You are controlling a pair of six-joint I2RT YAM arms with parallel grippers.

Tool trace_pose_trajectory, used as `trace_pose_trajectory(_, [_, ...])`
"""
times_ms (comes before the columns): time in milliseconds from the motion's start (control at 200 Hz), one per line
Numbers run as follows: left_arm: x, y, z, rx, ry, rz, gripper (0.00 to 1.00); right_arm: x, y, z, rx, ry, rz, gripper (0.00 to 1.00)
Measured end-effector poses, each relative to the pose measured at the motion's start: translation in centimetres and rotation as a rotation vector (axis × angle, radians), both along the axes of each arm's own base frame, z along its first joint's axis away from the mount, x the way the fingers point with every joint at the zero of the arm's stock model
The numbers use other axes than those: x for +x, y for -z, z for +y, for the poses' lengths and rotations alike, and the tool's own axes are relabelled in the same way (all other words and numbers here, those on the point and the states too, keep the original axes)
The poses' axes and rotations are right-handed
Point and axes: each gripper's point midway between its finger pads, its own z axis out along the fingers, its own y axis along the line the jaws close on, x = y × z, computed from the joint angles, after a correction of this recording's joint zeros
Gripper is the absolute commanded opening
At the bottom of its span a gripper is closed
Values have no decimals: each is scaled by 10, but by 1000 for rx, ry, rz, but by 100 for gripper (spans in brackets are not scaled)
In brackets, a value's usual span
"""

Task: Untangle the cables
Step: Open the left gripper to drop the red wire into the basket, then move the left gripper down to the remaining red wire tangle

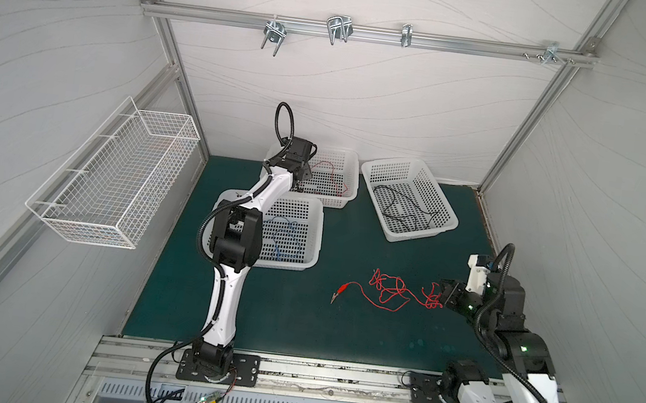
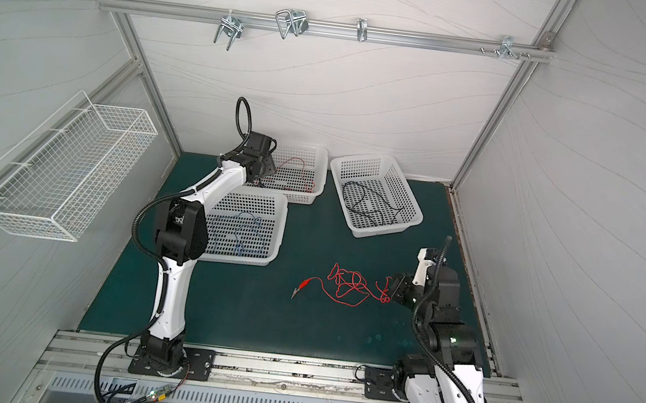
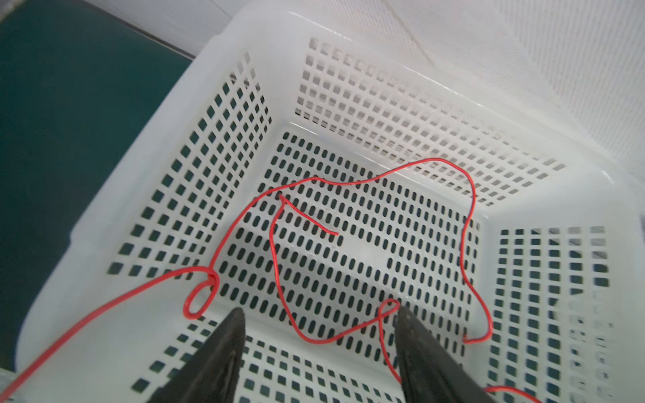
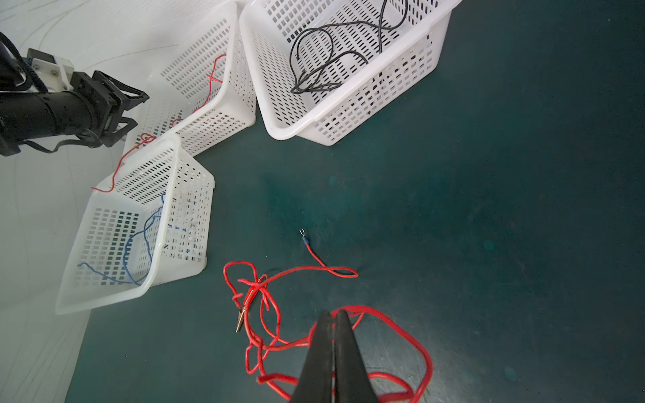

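Left gripper (image 3: 320,310) is hanging open, empty, over the basket (image 3: 115,195) where a red wire (image 3: 466,226) is lying sorted; right gripper (image 4: 335,313) is clamping the tangle (image 4: 260,284), likely anchoring it.

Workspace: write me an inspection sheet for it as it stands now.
Surface: green mat carrying three white baskets.
Job's things: red tangle with alligator clip on the mat; red cable in rear basket, one end trailing over its rim; black cable in right basket; blue cable in front basket.
Clutter: nothing seen.
Grippers: left gripper open above rear basket; right gripper shut on red tangle.
Cables: ribbed hoses along both arms.
Surroundings: wire basket on left wall; hooks on back rail.
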Motion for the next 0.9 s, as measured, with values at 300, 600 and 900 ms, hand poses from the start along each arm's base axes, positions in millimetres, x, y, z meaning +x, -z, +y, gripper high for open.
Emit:
trace_pose_trajectory(300, [-46,-24,-46,-64,246,-28,78,11,3,2,20,19,24,0])
trace_pose_trajectory(600, [-138,-46,-123,-30,562,-102,75,36,-11,6,43,34,11,0])
trace_pose_trajectory(900, [-222,-41,-166,-65,779,-122,72,48,-29,7,55,37,-37,0])
